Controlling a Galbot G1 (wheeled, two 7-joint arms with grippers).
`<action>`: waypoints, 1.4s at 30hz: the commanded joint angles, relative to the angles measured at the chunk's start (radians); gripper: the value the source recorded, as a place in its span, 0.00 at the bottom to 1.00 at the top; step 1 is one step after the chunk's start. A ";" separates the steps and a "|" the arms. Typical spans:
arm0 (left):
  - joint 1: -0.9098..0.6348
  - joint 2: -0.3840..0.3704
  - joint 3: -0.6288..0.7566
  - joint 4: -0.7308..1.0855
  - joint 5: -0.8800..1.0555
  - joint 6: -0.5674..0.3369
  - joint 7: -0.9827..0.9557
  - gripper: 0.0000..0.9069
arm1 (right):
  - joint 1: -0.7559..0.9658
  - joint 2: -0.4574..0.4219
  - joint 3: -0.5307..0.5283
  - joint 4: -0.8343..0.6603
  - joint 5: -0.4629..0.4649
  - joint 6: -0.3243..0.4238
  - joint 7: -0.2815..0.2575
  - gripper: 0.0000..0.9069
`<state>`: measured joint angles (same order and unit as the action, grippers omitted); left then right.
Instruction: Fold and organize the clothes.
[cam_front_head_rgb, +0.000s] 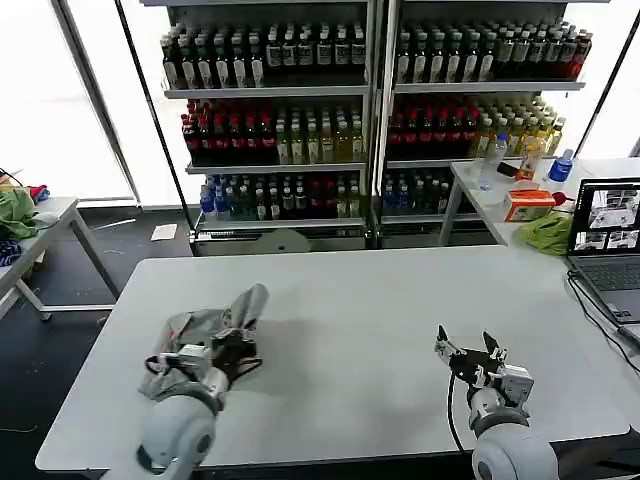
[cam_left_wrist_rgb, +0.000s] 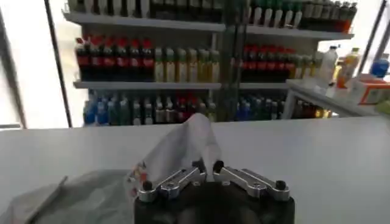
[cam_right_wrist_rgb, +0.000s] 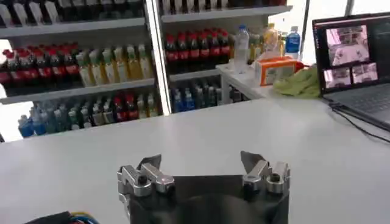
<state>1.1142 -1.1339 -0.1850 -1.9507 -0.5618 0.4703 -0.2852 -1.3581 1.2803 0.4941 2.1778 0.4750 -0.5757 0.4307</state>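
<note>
Grey shirt is lying bunched at the left gripper, which is pinching it; the right gripper is waiting open, well apart.

Right end effector, fingers spread, hovers above the white table.

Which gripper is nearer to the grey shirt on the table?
The left. The left gripper is shut on the grey shirt, pinching a fold of it. The right gripper is open, far across the table, touching nothing.
</note>
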 joint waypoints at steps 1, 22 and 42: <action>-0.188 -0.186 0.281 0.180 0.057 -0.010 -0.035 0.01 | -0.024 0.020 0.018 0.014 -0.038 -0.003 0.000 1.00; -0.204 -0.247 0.238 0.102 -0.102 -0.059 -0.036 1.00 | 0.064 0.036 -0.060 -0.088 0.148 -0.002 0.030 1.00; -0.029 0.105 -0.167 -0.045 -0.125 0.040 -0.099 1.00 | 0.516 0.113 -0.374 -0.418 0.594 -0.006 0.126 1.00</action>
<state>0.9965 -1.1730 -0.1701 -1.9236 -0.6463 0.4802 -0.3681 -1.0662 1.3525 0.2491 1.9333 0.8495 -0.5814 0.5088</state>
